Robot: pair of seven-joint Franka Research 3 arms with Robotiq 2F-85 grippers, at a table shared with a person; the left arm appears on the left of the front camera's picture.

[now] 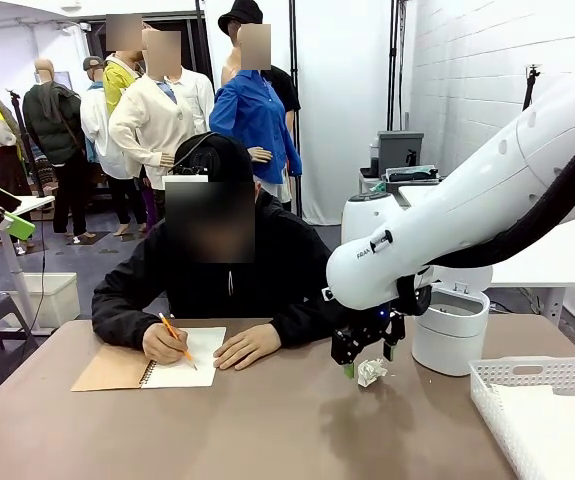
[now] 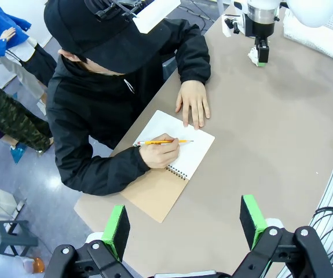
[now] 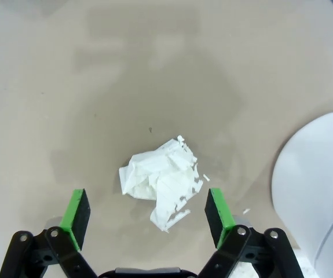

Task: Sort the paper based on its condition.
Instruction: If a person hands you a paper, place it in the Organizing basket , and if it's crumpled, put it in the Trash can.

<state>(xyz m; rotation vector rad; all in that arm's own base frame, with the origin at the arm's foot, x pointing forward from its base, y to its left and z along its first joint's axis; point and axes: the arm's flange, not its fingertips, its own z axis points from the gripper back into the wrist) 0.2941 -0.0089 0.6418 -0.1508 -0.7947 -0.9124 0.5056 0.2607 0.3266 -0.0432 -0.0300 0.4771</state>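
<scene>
Right jaws wide apart, crumpled paper wad [image 3: 160, 180] between them

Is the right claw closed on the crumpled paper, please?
No, the right claw stands wide open astride the crumpled paper, which lies on the table.

Right arm [image 1: 467, 205] — glossy white shell, black cable [image 1: 552, 212]; right gripper [image 1: 369, 362] black, green pads [image 3: 79, 211]. Person [image 1: 217, 280] — black top [image 1: 287, 265], black cap [image 2: 91, 29].

Bright, even light — soft shadows, sharp focus
</scene>
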